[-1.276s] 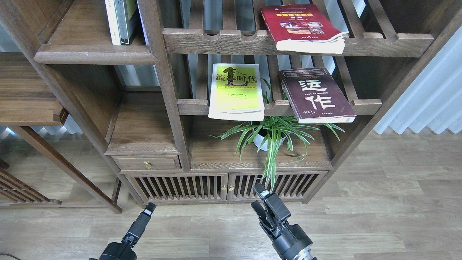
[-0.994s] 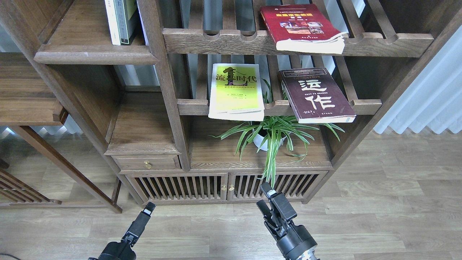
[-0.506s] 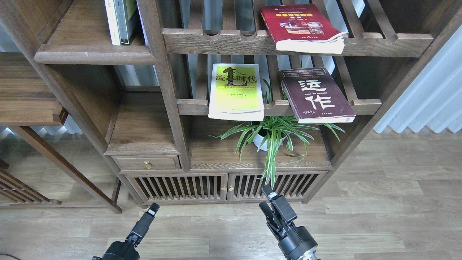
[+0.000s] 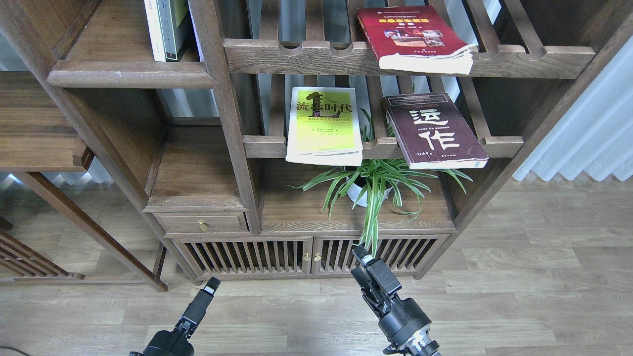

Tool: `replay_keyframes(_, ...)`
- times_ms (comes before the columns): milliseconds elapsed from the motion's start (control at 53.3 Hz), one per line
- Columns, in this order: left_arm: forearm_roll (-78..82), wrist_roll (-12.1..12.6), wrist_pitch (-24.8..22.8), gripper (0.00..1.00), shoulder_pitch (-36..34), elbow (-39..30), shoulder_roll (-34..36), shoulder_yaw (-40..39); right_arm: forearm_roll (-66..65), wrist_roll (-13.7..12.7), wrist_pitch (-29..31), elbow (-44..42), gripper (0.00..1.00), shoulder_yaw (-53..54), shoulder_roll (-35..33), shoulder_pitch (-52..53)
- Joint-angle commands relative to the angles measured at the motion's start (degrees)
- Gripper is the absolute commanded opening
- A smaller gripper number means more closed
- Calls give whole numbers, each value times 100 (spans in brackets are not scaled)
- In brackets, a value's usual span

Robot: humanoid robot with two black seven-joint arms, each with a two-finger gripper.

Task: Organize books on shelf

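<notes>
The red book (image 4: 413, 34) with a yellow title lies flat on the upper slatted rack, its front end over the rail. The yellow-green book (image 4: 324, 123) and the dark maroon book (image 4: 432, 129) lie flat on the middle slatted rack, both overhanging its front rail. The shelf (image 4: 123, 74), a solid board with a rounded lip, is at the upper left. My left gripper (image 4: 210, 286) and right gripper (image 4: 361, 262) hang low over the floor in front of the cabinet, far below the books and holding nothing. Their fingers are dark and cannot be told apart.
White and grey-green upright books (image 4: 165, 27) stand at the right end of the shelf. A potted spider plant (image 4: 368, 185) sits under the middle rack, its leaves hanging toward my right gripper. Slatted cabinet doors (image 4: 306, 254) are just behind the grippers. A curtain (image 4: 588, 133) hangs at the right.
</notes>
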Motion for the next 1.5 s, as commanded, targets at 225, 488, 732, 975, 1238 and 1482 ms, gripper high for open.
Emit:
replay_keyframes(225,7,0,0,100,33,0,0,-233,56,99,0,-279,99,98,135,1238)
replay_keyframes(488,7,0,0,100,15,0,0,-233,153,91,0,-437,99,28,135,1255)
replay_keyframes(732,7,0,0,100,-20,0,-35,-233,179,91,0,-710,99,326,135,1343)
replay_keyframes(975,7,0,0,100,-20,0,-44,-233,433,99,0,-754,99,740,135,1405)
replay_keyframes(1238,7,0,0,100,-29,0,-62,-242,715,214,0,-1351,99,1232,135,1932)
replay_keyframes(1482,-2,0,0,100,-29,0,-62,-268,733,416,-515,-1386,99,1329,135,2090)
